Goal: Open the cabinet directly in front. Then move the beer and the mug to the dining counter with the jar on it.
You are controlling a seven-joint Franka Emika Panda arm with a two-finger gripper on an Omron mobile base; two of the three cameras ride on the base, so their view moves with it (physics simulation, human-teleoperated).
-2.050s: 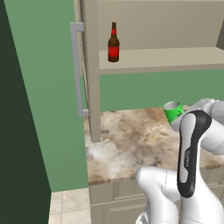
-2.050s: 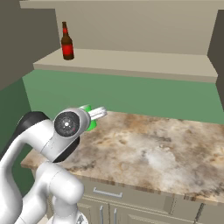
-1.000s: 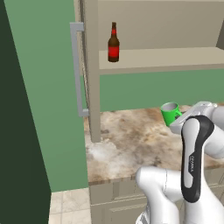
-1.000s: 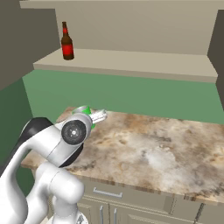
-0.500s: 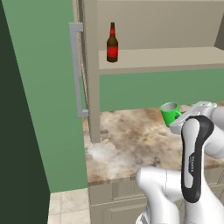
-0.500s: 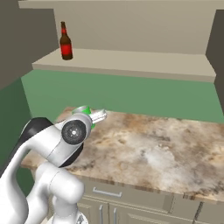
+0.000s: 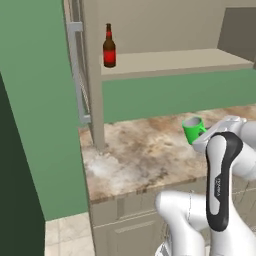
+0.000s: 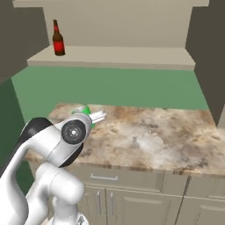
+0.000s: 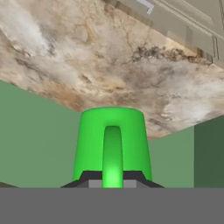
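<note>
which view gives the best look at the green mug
The hand view: the mug sits dead centre, handle facing the camera, with the hand shut on it. The left base view shows its open rim beside the arm. The right base view shows just a green sliver behind the wrist.

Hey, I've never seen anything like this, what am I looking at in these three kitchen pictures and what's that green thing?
All three are computer-drawn pictures from one moment. The white machine is a robot arm on a base that can drive. Two cameras sit behind it, one to its left and one to its right. The third camera rides on its hand and looks along the claw. The green thing is a mug, which the claw has shut on by its handle and holds above the marble worktop. A brown beer bottle stands on the shelf of the open cabinet, whose door is swung aside.
</note>
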